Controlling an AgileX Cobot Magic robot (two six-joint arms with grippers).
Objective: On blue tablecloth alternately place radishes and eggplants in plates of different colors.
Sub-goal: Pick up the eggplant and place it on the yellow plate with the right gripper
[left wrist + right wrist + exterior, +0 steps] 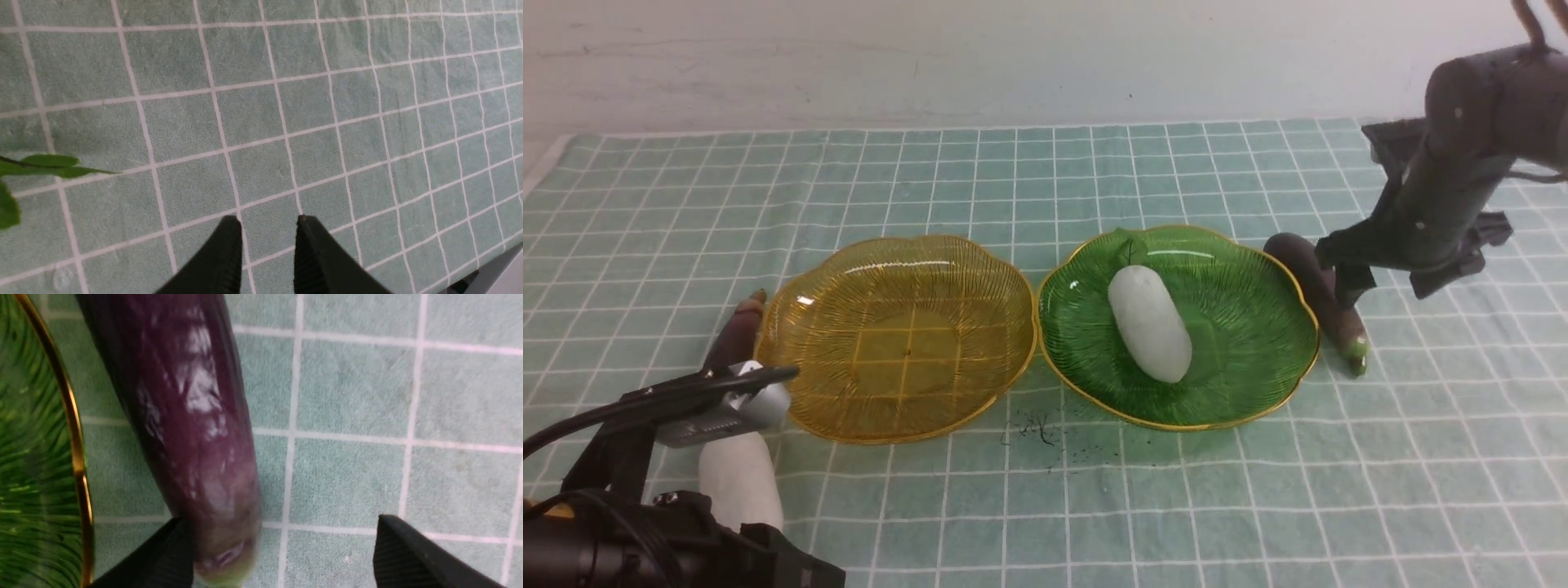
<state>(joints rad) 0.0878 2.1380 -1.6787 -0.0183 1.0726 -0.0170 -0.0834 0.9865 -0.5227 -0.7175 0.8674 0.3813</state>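
Note:
On the blue tablecloth (1045, 180) the amber plate (898, 408) is empty. The green plate (1241, 327) holds one white radish (1150, 322). A dark purple eggplant (1316, 294) lies on the cloth just right of the green plate. My right gripper (1346, 286) is open low over it. In the right wrist view the eggplant (192, 416) lies against one finger (163, 559), beside the green plate's rim (77, 457). The second eggplant (735, 335) lies left of the amber plate. The second radish (742, 478) lies in front of it. My left gripper (768, 392) hovers there, slightly open and empty (269, 220). The radish's leaves (41, 167) show off to one side.
Small dark specks (1037, 429) lie on the cloth in front of the gap between the two plates. A pale wall runs behind the table. The cloth's near edge and a grey strip (490, 269) show in the left wrist view.

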